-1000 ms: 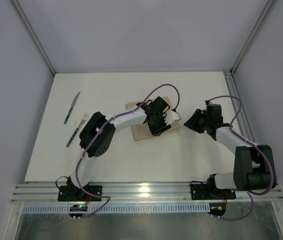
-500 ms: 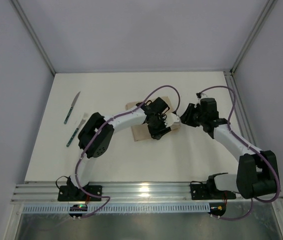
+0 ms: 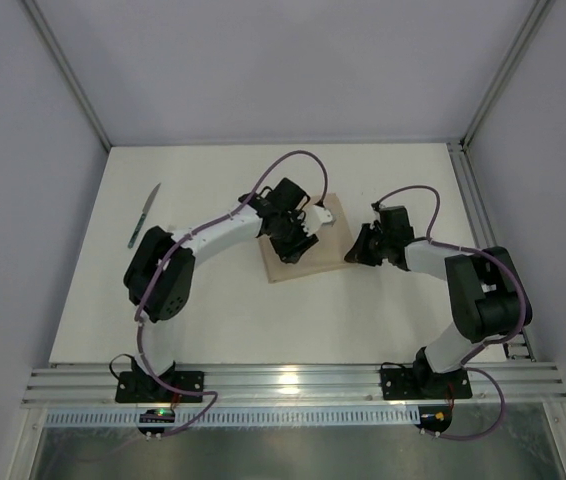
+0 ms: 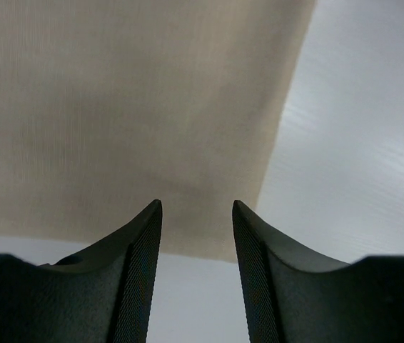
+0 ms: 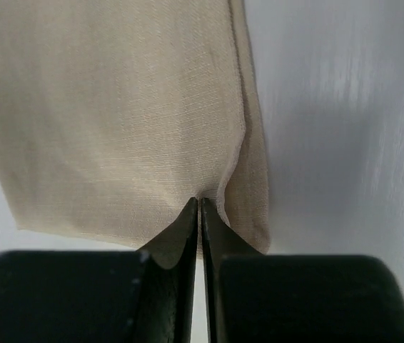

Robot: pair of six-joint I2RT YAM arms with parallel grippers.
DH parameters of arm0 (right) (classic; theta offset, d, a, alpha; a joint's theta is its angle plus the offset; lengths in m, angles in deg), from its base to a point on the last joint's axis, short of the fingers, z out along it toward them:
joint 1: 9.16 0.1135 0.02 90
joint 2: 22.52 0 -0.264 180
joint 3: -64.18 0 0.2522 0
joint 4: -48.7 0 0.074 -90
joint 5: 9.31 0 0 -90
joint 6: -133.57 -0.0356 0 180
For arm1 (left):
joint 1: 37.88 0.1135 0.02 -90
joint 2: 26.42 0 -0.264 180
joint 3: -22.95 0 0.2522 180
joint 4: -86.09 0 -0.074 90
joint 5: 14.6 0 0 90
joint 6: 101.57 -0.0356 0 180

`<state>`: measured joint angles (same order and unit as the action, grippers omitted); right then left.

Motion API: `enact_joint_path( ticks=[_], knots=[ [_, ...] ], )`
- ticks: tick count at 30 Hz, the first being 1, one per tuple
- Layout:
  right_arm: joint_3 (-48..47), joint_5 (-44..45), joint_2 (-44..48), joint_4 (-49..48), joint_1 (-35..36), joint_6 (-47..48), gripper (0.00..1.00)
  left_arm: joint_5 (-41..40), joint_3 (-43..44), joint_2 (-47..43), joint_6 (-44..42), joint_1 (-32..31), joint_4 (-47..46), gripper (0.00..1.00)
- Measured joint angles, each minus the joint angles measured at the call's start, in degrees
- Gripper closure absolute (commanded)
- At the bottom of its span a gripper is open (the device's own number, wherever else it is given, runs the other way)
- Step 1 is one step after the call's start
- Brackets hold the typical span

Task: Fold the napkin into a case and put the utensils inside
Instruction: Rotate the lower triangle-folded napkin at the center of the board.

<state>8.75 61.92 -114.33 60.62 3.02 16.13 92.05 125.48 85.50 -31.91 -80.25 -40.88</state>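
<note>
Since one second ago the napkin (image 3: 315,252), lying in the middle of the table (image 3: 213,320), got its doubled right edge pinched by the right gripper (image 5: 199,203), which moved in to it. The left gripper (image 4: 197,207) hovers spread just over the cloth. A pull now, with nothing pressing down, could drag the whole napkin and undo the fold.

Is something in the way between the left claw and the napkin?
Nothing visible is. The left gripper is open over the napkin, with only bare cloth ahead of it. The right gripper pinches the napkin's edge.
</note>
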Motion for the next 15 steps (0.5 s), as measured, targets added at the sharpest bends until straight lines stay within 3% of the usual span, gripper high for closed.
enact_joint_path(
  ticks=[6, 14, 15],
  knots=[
    [2.5, -0.8, -0.7, -3.1, -0.4, -1.3, 0.93, -6.0, -11.3, 0.0, -1.4, 2.6, -2.2, 0.58],
    [3.0, 0.0, 0.5, -2.3, -0.7, -0.7, 0.93, -5.0, -14.2, -2.1, -2.6, 1.9, -3.8, 0.61],
    [2.9, 0.3, 0.8, -1.6, -0.8, -0.2, 0.89, -4.0, -14.4, -2.3, -2.6, 1.9, -3.3, 0.61]
  ],
)
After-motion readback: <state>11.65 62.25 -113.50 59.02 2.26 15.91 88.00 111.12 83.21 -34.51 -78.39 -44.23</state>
